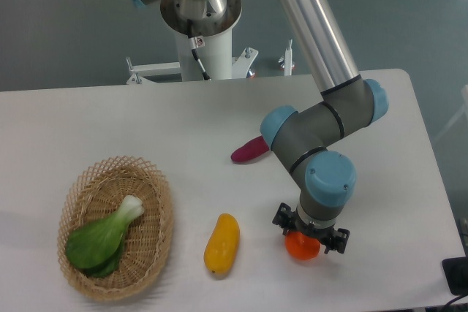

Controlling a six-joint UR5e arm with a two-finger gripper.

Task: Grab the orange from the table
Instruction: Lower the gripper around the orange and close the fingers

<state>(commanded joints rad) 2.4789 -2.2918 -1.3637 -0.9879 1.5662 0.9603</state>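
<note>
One fixed view, high and steeply down, across the table point(110, 115) toward the arm's base point(201, 27).

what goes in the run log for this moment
phase: grasp | claw: over orange, open | orange: on table

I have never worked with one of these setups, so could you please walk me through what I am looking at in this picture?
This is a single view from a fixed camera looking down at a white table. The grey and blue jointed machine is a robot arm mounted on a post behind the table. At its end is the tool, a two-finger grasping part, which is lowered right over the orange. The fingers are open, so they have not closed on the fruit. Also on the table: a long yellow-orange fruit, a purple vegetable partly hidden behind the arm, and a wicker basket holding a leafy green vegetable.
</note>
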